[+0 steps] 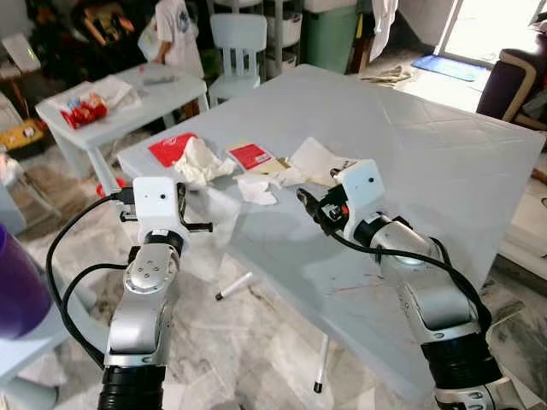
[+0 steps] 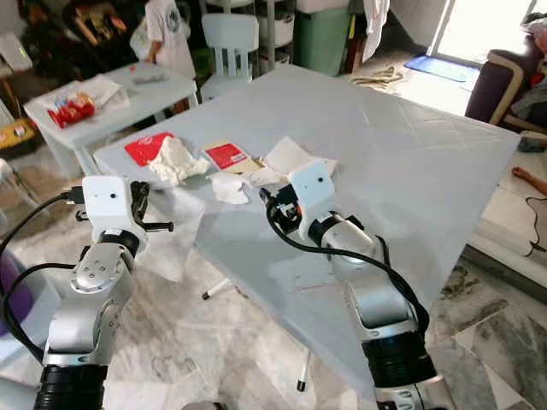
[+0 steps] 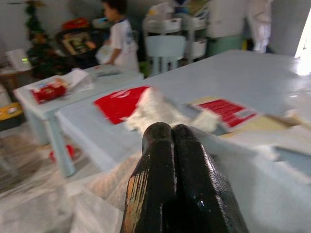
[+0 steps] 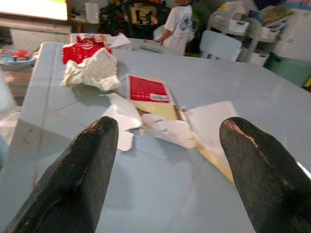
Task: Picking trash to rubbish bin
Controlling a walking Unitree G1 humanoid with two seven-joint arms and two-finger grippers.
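Observation:
Trash lies on the near left part of the pale blue table [image 1: 444, 162]: a red wrapper [image 1: 171, 147], a crumpled white tissue [image 1: 201, 162], a red and yellow packet [image 1: 250, 156], a flat white paper [image 1: 320, 161] and small torn white scraps [image 1: 256, 190]. My right gripper [image 1: 309, 207] hovers open just above the tabletop, a short way in front of the scraps [image 4: 121, 119], with nothing between its fingers [image 4: 82, 165]. My left gripper [image 3: 171, 127] is shut on a thin, whitish see-through sheet. It is held off the table's left edge, pointing toward the tissue [image 3: 155, 109].
A small table [image 1: 162, 94] with red snack packs stands at the back left, with a person [image 1: 179, 34] beside it. Behind are a white chair [image 1: 238, 43] and a green bin [image 1: 329, 34]. An armchair [image 1: 513, 85] is at far right, a purple object [image 1: 17, 290] at near left.

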